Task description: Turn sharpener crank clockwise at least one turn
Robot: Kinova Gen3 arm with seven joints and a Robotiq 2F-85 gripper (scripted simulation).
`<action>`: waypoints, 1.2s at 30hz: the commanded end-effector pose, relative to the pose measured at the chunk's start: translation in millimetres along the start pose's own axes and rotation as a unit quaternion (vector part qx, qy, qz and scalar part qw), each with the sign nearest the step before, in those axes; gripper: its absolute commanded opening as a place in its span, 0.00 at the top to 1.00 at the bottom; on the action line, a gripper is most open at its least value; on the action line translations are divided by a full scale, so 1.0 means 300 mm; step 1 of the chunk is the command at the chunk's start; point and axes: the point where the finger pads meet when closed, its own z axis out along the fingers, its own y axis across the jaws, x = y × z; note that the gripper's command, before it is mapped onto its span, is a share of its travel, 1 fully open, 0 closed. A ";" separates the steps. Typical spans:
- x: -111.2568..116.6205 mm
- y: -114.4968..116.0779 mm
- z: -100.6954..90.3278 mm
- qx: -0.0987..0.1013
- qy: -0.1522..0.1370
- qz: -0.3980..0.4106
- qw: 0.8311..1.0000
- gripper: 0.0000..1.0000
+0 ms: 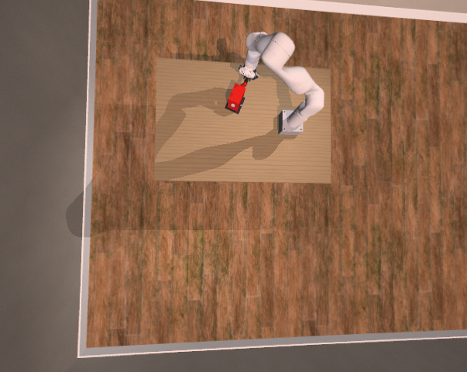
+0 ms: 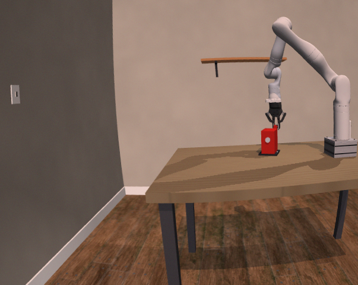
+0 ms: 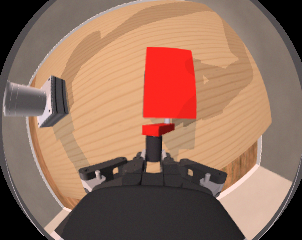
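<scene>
Red sharpener (image 2: 268, 141) stands bolted mid-worktop (image 2: 234, 177), its crank end facing the far side.
Just behind it the pincer (image 3: 153, 158) hangs from above, clamped narrow on the dark knob (image 3: 153, 146) near top; rigid, likely smooth, so grip its sides squarely and follow the circle.

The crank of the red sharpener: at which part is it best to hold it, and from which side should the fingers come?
Grip the dark knob at the crank's outer end, coming from above. It stands out from the crank, behind the sharpener, so fingers can press on opposite sides. The gripper is shut on it this way.
</scene>
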 end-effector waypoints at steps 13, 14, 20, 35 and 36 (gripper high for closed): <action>0.000 0.033 -0.012 -0.002 0.000 0.000 1.000 1.00; 0.000 0.041 -0.013 -0.002 0.000 0.000 1.000 1.00; 0.000 0.068 -0.016 -0.002 0.000 0.000 1.000 1.00; 0.000 0.078 -0.017 -0.002 0.000 0.000 1.000 1.00; 0.000 0.078 -0.017 -0.002 0.000 0.000 1.000 1.00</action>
